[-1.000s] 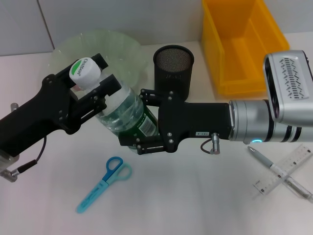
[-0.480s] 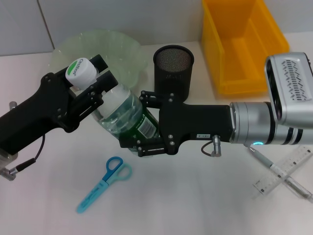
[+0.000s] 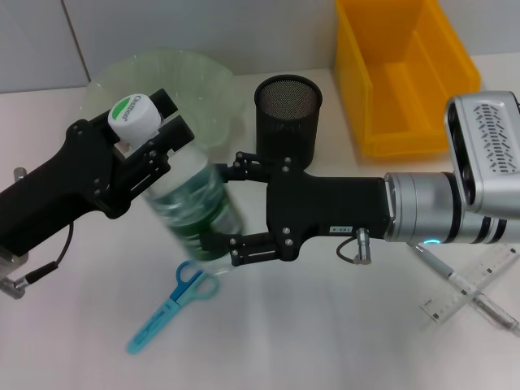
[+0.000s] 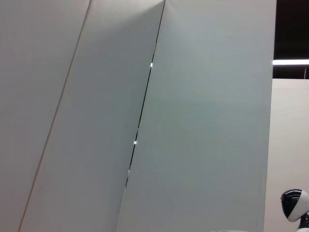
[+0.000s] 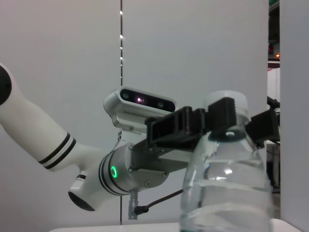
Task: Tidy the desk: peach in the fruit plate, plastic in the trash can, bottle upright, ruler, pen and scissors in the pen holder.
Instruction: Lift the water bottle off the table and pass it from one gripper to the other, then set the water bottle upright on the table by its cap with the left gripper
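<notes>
A clear water bottle with a green label and a white cap stands nearly upright over the table. My left gripper is shut on its neck just under the cap. My right gripper reaches in from the right, its fingers spread on either side of the bottle's lower part. The right wrist view shows the bottle upright with the left gripper clamped on its neck. Blue scissors lie in front of it. A pen and a clear ruler lie crossed at the right. The black mesh pen holder stands behind. Peach and plastic are out of view.
A pale green fruit plate sits at the back left, partly behind the left arm. A yellow bin stands at the back right. The left wrist view shows mostly wall panels.
The bottle has swung from tilted to nearly upright, its lower part moving left and away from the right gripper's palm. The left gripper closed further on the neck.
</notes>
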Controlling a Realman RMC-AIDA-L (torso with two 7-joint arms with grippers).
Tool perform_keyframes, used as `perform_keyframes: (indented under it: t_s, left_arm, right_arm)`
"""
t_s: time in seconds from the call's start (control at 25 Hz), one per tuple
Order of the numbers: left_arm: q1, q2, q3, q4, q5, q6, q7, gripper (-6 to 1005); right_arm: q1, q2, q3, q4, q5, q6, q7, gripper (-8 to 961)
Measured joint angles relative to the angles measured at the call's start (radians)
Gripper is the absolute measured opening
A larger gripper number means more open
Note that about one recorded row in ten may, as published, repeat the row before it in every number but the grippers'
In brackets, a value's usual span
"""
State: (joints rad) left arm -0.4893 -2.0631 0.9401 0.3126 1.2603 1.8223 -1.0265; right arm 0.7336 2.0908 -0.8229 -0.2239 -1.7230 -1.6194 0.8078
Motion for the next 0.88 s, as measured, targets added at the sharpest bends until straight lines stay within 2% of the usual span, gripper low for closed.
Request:
perform_keyframes:
  t_s: [0.48,0.88]
  left_arm:
    - [0.006,0.0,0.003,0.006,0.003,-0.004,0.001,450]
    - [0.01,0.004,0.002,0.01,0.006,-0.017,0.014,460]
  right_arm:
    - [-0.017,-0.005,-0.001,-0.009,-0.003,-0.004,0.0,817]
    - [-0.105,-0.01,0.018,-0.108,0.009,-0.048,0.029,817]
